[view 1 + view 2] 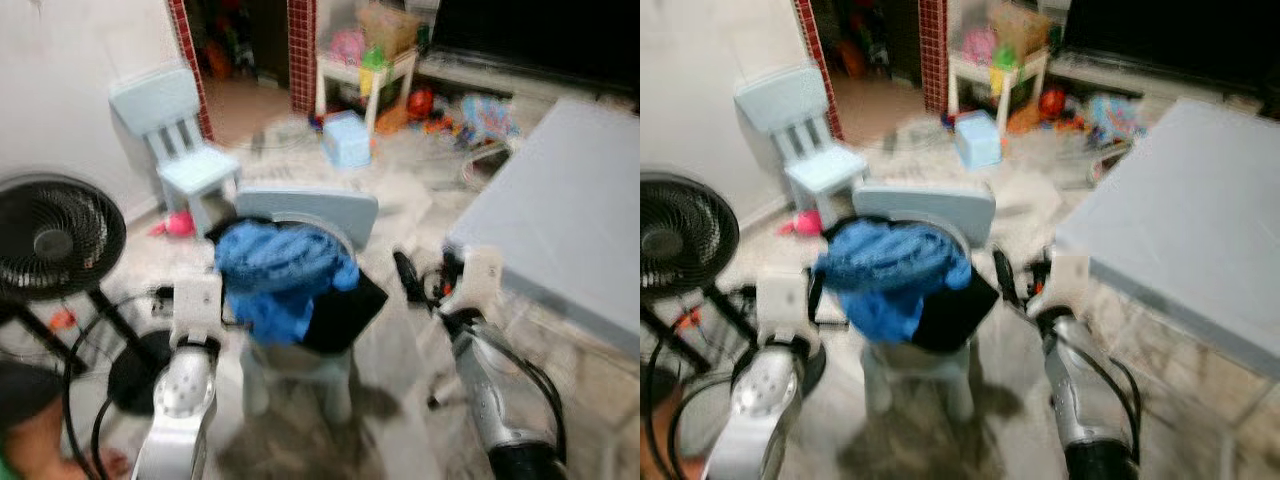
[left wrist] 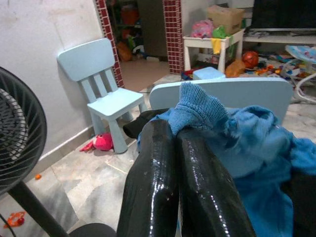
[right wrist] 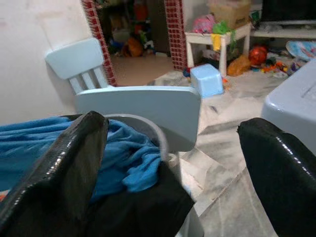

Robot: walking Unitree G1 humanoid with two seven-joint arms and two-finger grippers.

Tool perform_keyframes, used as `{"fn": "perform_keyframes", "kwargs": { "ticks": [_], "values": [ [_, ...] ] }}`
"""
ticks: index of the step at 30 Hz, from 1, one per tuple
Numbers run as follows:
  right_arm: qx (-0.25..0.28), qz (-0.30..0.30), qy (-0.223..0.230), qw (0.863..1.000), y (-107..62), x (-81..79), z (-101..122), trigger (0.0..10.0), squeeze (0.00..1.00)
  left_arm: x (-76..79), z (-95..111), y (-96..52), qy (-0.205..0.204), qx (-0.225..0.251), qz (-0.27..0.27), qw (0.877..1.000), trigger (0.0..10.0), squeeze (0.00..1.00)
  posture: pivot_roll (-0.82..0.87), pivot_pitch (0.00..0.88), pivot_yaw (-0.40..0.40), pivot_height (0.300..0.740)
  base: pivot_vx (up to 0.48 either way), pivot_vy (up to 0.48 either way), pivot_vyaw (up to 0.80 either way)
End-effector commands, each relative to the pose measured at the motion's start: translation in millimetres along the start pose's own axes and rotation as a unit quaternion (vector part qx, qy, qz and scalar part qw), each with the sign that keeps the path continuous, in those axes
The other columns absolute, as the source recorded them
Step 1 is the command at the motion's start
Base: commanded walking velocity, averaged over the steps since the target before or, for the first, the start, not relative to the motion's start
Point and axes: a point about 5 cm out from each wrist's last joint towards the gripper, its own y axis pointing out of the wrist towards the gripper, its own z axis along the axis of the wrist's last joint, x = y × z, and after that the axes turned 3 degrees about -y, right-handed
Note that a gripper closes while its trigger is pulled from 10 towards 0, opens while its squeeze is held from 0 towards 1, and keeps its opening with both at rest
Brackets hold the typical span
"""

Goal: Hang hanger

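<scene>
Pale-blue plastic makes up the small chair in front of the robot, heaped with a blue cloth over a dark garment, and the grey-white curved rim of the basket that holds them peeps from the pile against the chair back. The step looks like the grasp of the blue cloth: the right gripper is spread wide just short of that curve, while the left gripper is pressed closed with its tips against the blue cloth, pinching a bunched fold of it. Next the left fingers must lift the blue cloth clear of the basket.
</scene>
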Motion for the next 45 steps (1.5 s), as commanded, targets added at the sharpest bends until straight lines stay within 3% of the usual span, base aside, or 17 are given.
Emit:
{"fn": "perform_keyframes", "kwargs": {
  "ticks": [1,15,18,21,23,25,26,27,32,36,42,45],
  "values": [
    [0.003,0.0,-0.006,1.0,0.6,1.4,3,10.0,0.0,1.3,0,-0.7,0.0,-0.001,-0.005,1.0,10.0,0.0,-0.04,0.0,0.013,0.74,-0.386,0.0,0.0],
    [0.003,0.002,-0.007,1.0,4.5,0.3,3,10.0,0.0,7.2,3,4.0,0.006,0.005,-0.026,1.0,10.0,0.0,-0.04,0.0,0.018,0.74,-0.378,0.0,0.0],
    [0.004,0.002,-0.007,1.0,4.6,0.2,3,10.0,0.0,13.1,7,5.3,0.005,0.017,-0.044,0.999,10.0,0.0,-0.04,0.0,0.02,0.74,0.0,0.0,0.0],
    [0.004,0.0,-0.006,1.0,5.1,0.2,3,10.0,0.0,33.8,20,11.9,0.01,0.045,-0.102,0.994,10.0,0.0,-0.05,0.0,0.023,0.74,0.0,0.0,0.0],
    [0.005,0.0,-0.006,1.0,5.4,0.0,3,10.0,0.0,37.0,21,12.9,0.008,0.047,-0.112,0.993,10.0,0.0,-0.05,0.0,0.024,0.74,0.0,0.0,0.0],
    [0.005,0.001,-0.006,1.0,6.2,-0.6,3,10.0,0.0,52.9,30,14.8,-0.003,0.058,-0.167,0.984,10.0,0.0,-0.05,0.0,0.025,0.74,0.0,0.0,0.0],
    [0.006,0.0,-0.007,1.0,6.6,-0.5,3,10.0,0.0,70.5,38,12.2,-0.008,0.068,-0.231,0.97,10.0,0.0,-0.06,0.0,0.026,0.74,0.0,0.0,0.0],
    [0.007,0.0,-0.008,1.0,6.7,-0.3,4,10.0,0.0,79.4,42,10.2,-0.018,0.064,-0.261,0.963,10.0,0.0,-0.06,0.0,0.027,0.74,0.0,0.0,0.0],
    [0.009,-0.005,-0.014,1.0,7.3,2.5,6,10.0,0.0,101.3,57,-0.1,-0.02,0.082,-0.354,0.932,10.0,0.0,-0.06,0.0,0.03,0.74,0.0,0.0,0.0],
    [0.01,-0.008,-0.017,1.0,7.5,4.0,6,10.0,0.0,101.4,54,-0.9,-0.015,0.075,-0.36,0.93,10.0,0.0,-0.07,0.0,0.033,0.74,0.0,0.0,0.0],
    [0.007,-0.014,-0.025,1.0,8.7,5.4,6,10.0,0.0,90.7,55,8.4,-0.065,0.049,-0.333,0.939,10.0,0.0,-0.07,0.0,0.027,0.74,0.0,0.0,0.0],
    [0.002,-0.017,-0.036,0.999,9.2,5.0,4,10.0,0.0,82.3,49,13.4,-0.043,0.045,-0.314,0.947,10.0,0.0,-0.07,0.0,0.027,0.74,0.0,0.0,0.0]
  ]
}}
